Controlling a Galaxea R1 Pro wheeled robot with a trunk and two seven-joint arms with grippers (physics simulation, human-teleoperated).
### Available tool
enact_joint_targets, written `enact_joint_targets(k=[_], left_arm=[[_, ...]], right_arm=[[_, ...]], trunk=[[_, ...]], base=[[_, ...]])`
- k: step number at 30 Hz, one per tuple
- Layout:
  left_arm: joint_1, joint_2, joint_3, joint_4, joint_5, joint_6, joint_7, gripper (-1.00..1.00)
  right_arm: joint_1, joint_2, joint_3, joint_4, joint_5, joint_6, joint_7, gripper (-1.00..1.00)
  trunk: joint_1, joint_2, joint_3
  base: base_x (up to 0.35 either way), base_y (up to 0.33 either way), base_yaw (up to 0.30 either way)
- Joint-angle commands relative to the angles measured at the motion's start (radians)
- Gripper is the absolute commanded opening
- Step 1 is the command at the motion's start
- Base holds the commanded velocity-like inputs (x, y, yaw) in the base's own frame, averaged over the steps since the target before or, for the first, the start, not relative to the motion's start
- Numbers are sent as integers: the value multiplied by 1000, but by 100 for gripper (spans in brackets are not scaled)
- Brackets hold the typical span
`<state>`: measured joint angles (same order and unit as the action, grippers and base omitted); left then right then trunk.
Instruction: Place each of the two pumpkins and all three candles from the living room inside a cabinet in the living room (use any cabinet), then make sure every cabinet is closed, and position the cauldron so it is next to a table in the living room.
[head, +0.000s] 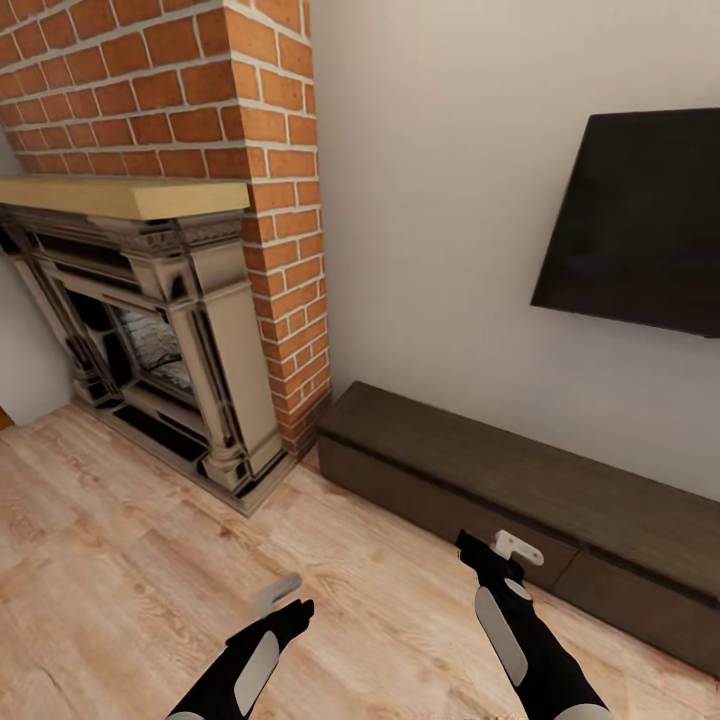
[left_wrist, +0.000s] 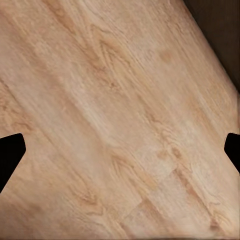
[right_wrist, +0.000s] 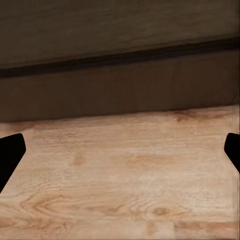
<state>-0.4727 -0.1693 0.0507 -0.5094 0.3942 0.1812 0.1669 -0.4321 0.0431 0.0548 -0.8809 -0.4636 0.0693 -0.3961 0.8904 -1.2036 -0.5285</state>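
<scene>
The long, low dark-brown cabinet (head: 520, 480) stands against the white wall under the television, its flat drawer fronts all flush and closed. My right gripper (head: 515, 548) hangs just in front of those fronts, open and empty. In the right wrist view the cabinet (right_wrist: 120, 85) lies a short stretch of floor beyond the spread black fingertips (right_wrist: 11, 155). My left gripper (head: 275, 593) is open over bare wooden floor, further from the unit, with nothing between its fingertips (left_wrist: 10, 155). The pumpkins, candles, cauldron and glass table are out of view.
A brick chimney with an ornate beige fireplace (head: 170, 360) and a pale wooden mantel stands to the left of the cabinet. A black television (head: 640, 220) hangs on the wall above it. Light wooden floor (head: 120, 560) stretches across the foreground.
</scene>
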Motion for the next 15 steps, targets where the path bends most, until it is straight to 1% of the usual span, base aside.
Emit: enact_joint_targets(k=[1, 11, 15], left_arm=[[0, 0, 4, -4, 8, 7, 3, 100], [0, -1, 3, -4, 8, 8, 3, 100], [0, 0, 4, -4, 8, 8, 3, 100]], right_arm=[[-1, -1, 2, -1, -4, 4, -7, 100], [-1, -1, 2, -1, -4, 4, -7, 100], [-1, -2, 2, -1, -4, 4, -7, 100]], trunk=[[0, -1, -1], [0, -1, -1], [0, -1, -1]], base=[[0, 0, -283], [2, 0, -283], [115, 96, -283]])
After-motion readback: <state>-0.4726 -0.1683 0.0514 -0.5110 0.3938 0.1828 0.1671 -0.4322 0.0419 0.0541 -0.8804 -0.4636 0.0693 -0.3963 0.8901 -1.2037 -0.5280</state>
